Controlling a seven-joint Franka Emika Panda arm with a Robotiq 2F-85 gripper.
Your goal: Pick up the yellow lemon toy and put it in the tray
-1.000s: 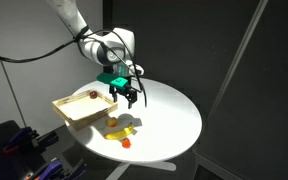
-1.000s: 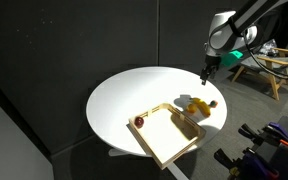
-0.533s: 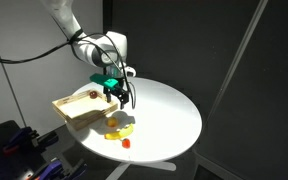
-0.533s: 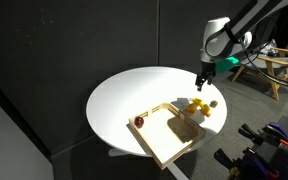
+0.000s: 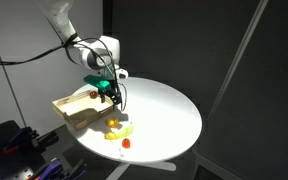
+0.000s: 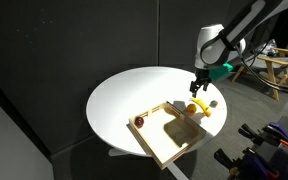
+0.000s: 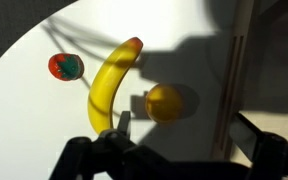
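The yellow lemon toy (image 7: 165,102) lies on the white round table, between the long yellow banana piece (image 7: 109,85) and the rim of the pale wooden tray (image 7: 234,70). It also shows in both exterior views (image 5: 112,124) (image 6: 193,108). My gripper (image 7: 189,135) is open and empty, hovering near the lemon. It shows in both exterior views (image 5: 112,96) (image 6: 196,88). The tray (image 5: 72,110) (image 6: 176,145) sits at the table's edge.
A small red toy (image 7: 65,67) (image 5: 125,143) lies beyond the banana piece (image 5: 122,131) (image 6: 203,109), near the table edge. A dark red fruit toy (image 6: 139,122) rests in a tray corner. Dark curtains surround the table (image 6: 124,95).
My gripper has moved sideways from over the open table to near the lemon and tray edge. It has stayed open. The toys have not moved.
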